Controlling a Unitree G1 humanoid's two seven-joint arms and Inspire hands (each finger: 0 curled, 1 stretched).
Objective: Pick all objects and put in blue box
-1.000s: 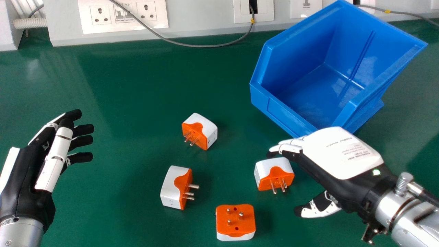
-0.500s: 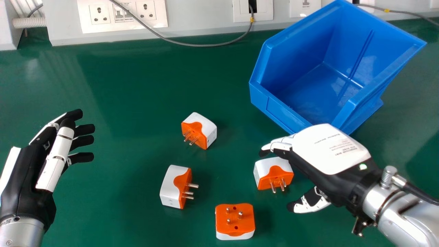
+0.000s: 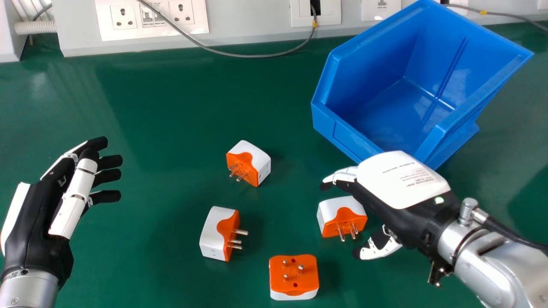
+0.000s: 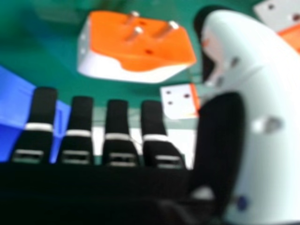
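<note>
0/4 done: no plug adapter (image 3: 335, 210) is placed in the blue box (image 3: 349, 139); all four are left on the desk (image 3: 150, 107). One is seen just beside the right hand (image 3: 400, 177), fingers apart, nothing gripped. Left hand (image 3: 38, 226) is unloaded, fingers mostly closed.

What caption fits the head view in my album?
Robot's right hand, open beside a plug adapter, with three more adapters and a blue bin on the green tabletop.
</note>
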